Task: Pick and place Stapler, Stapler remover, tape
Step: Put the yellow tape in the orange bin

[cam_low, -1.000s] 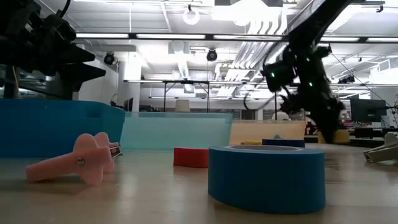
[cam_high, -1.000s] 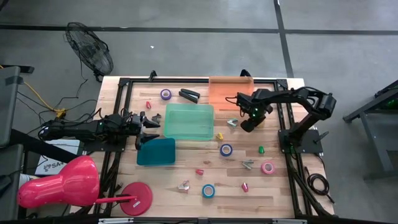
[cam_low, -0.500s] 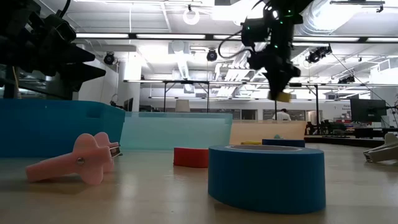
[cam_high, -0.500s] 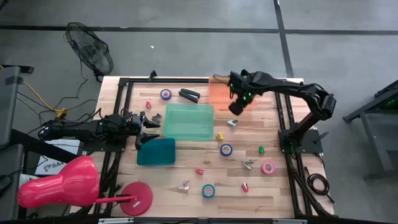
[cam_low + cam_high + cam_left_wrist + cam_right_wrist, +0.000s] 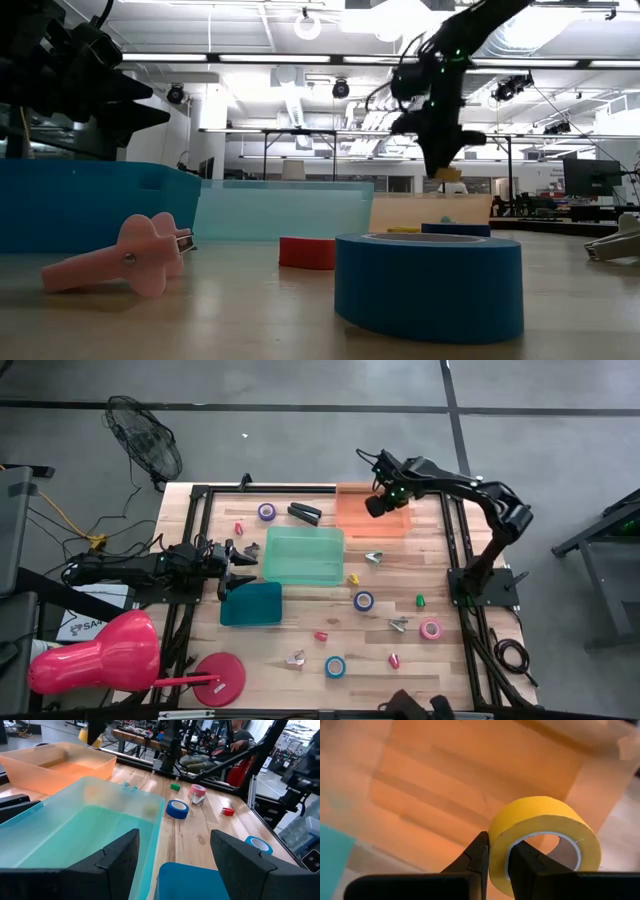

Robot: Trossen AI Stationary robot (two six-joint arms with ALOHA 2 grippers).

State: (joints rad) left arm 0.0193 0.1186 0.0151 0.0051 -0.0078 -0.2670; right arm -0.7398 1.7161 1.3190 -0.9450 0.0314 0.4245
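Above the shallow translucent orange plastic bin at the far side of the wooden slatted table, the right gripper hangs with its fingers pinching the wall of a yellow ring-shaped tape roll. The left gripper waits with fingers spread beside the clear green plastic tub, while blue, pink and purple tape rolls lie on the table

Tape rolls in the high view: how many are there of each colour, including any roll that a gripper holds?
Purple tape roll: 1
Blue tape rolls: 2
Pink tape roll: 1
Yellow tape roll, held in the right gripper: 1
Total: 5
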